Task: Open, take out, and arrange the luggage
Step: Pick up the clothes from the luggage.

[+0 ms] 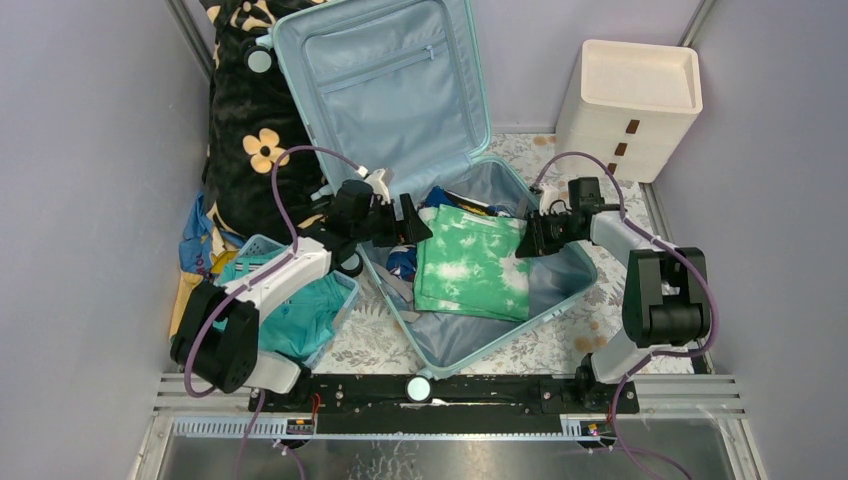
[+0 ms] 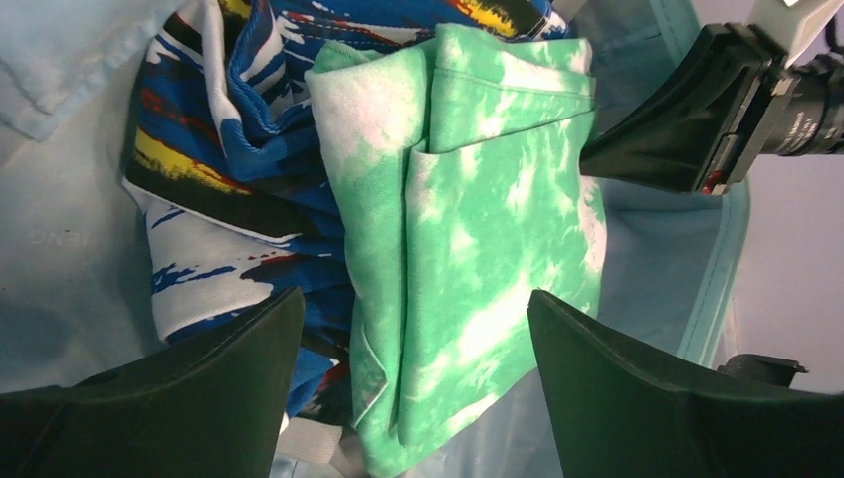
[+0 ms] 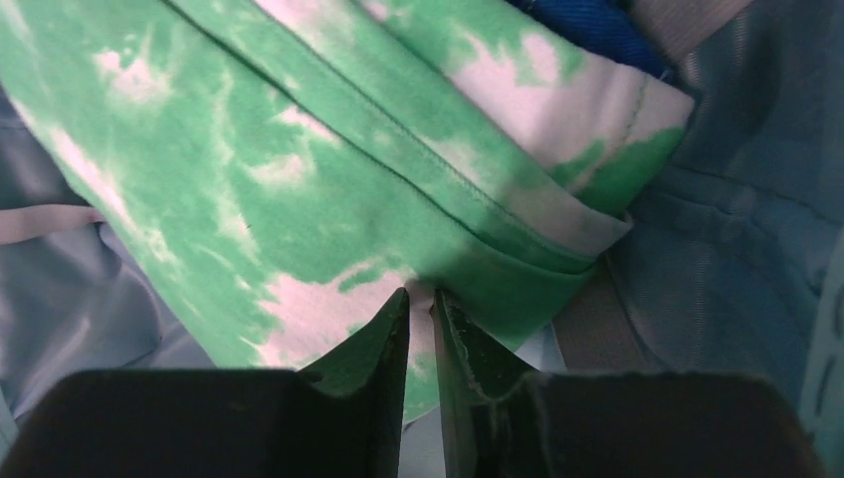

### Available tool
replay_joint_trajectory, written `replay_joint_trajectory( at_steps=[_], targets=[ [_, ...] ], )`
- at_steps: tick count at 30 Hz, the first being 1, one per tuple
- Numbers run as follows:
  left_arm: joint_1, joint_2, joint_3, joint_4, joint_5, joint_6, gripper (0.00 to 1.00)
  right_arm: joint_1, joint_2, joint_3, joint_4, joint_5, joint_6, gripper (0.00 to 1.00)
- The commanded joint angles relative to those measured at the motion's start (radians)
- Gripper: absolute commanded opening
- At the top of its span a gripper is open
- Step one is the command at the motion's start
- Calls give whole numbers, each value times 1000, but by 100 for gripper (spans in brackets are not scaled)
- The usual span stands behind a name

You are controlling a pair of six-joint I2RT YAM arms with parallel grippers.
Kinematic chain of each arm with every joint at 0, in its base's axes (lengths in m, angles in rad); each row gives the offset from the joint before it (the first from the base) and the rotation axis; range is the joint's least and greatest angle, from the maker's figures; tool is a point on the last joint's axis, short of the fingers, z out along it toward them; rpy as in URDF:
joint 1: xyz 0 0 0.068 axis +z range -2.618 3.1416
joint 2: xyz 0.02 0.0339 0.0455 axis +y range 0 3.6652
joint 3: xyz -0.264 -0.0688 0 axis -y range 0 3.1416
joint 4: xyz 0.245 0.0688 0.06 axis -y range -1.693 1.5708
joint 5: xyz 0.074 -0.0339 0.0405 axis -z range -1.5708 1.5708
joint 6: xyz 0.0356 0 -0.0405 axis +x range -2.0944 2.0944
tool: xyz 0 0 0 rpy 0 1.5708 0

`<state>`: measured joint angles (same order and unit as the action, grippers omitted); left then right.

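Observation:
The luggage [image 1: 390, 90], a pale aqua hard-shell suitcase, lies open with its lid propped up at the back. In its lower shell rests a folded green-and-white tie-dye garment [image 1: 470, 262] [image 2: 478, 199] [image 3: 249, 149], lying over a blue patterned garment [image 1: 402, 262] [image 2: 229, 149]. My left gripper [image 1: 412, 222] [image 2: 415, 299] hovers open over the green garment's left side, its fingers wide apart. From the right, my right gripper [image 1: 522, 238] [image 3: 420, 294] has pinched the green garment's edge, with cloth showing between its nearly closed jaws.
A small blue basket [image 1: 255, 248] holding teal clothing [image 1: 300, 315] stands left of the suitcase under my left arm. A black floral blanket [image 1: 250, 130] is piled at the back left. A cream drawer unit [image 1: 628, 105] stands at the back right.

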<state>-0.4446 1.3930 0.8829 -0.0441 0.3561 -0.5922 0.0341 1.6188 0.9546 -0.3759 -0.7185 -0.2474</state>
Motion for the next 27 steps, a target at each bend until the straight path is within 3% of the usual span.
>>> replay_joint_trajectory(
  at_steps=[1, 4, 9, 14, 16, 19, 24, 26, 27],
  targets=[
    [-38, 56, 44, 9, -16, 21, 87, 1, 48, 41, -30, 244, -19, 22],
    [-67, 85, 51, 30, 14, 1, 81, 1, 60, 48, -43, 237, -27, 22],
    [-96, 150, 88, -32, -60, 5, 80, 3, 72, 59, -62, 223, -45, 22],
    [-98, 208, 116, -50, -39, 23, 76, 2, 66, 59, -66, 218, -57, 22],
    [-100, 221, 128, -47, -9, 15, 69, 2, 68, 61, -69, 217, -60, 23],
    [-110, 219, 140, -37, 9, -5, 47, 3, 74, 64, -74, 214, -64, 22],
    [-135, 227, 167, -37, 1, -14, 35, 3, 75, 67, -78, 208, -66, 22],
    [-140, 248, 176, -38, 10, -13, 36, 4, 72, 68, -83, 200, -68, 23],
    [-139, 259, 178, -34, 16, -11, 47, 3, 71, 70, -84, 198, -71, 23]
  ],
)
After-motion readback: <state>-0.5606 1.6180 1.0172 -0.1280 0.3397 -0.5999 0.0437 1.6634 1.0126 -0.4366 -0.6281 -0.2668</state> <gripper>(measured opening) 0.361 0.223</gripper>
